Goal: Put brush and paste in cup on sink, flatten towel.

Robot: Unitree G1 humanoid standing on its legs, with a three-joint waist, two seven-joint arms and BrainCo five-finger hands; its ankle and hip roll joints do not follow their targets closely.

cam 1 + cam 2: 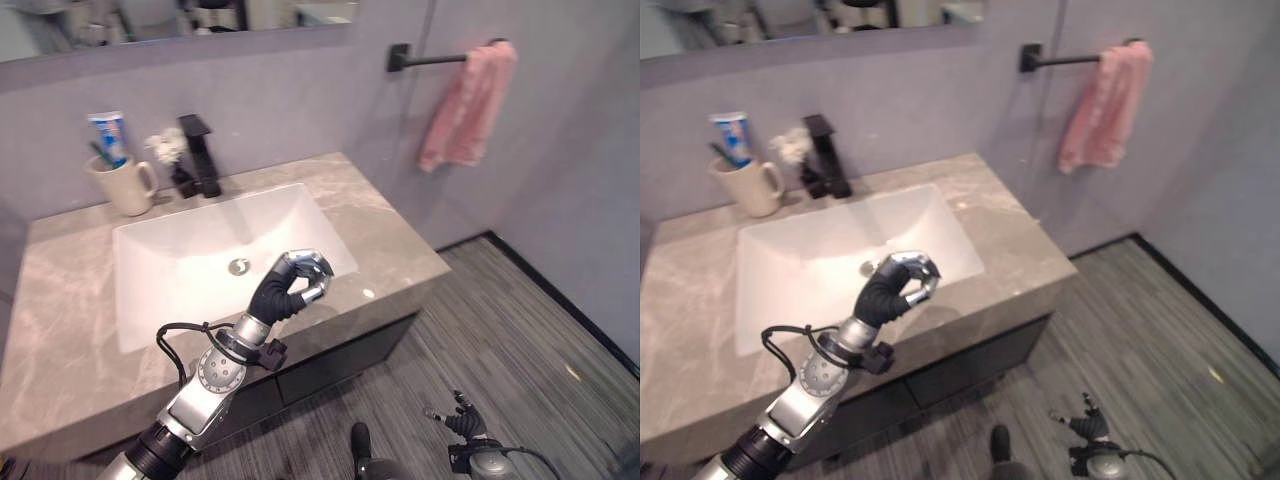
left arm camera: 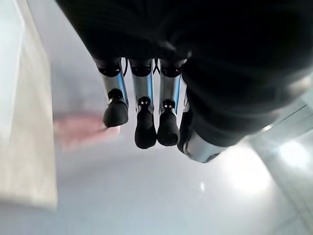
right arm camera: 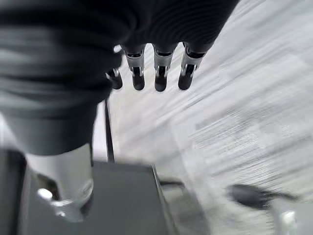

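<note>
Presently the cream ceramic cup [image 1: 122, 183] stands on the marbled stone counter [image 1: 60, 300] left of the black faucet [image 1: 201, 155], holding paste [image 1: 108, 136] and brush [image 1: 101, 152]. Pink towel [image 1: 465, 105] hangs bunched on its bar [image 1: 430, 60]. Left hand [image 1: 296, 282], fingers curled and empty, hovers over the white basin [image 1: 190, 260]. Right hand [image 1: 462, 420], fingers relaxed, hangs above striped flooring [image 1: 520, 340].

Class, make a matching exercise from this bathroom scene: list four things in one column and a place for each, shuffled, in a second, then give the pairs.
1. pink towel
2. cream ceramic mug
3. black faucet
4. left robot hand

A. over the white basin's front edge
B. on the black wall bar
C. counter's back left corner
D. behind the basin

Pairs: 1-B, 2-C, 3-D, 4-A
</note>
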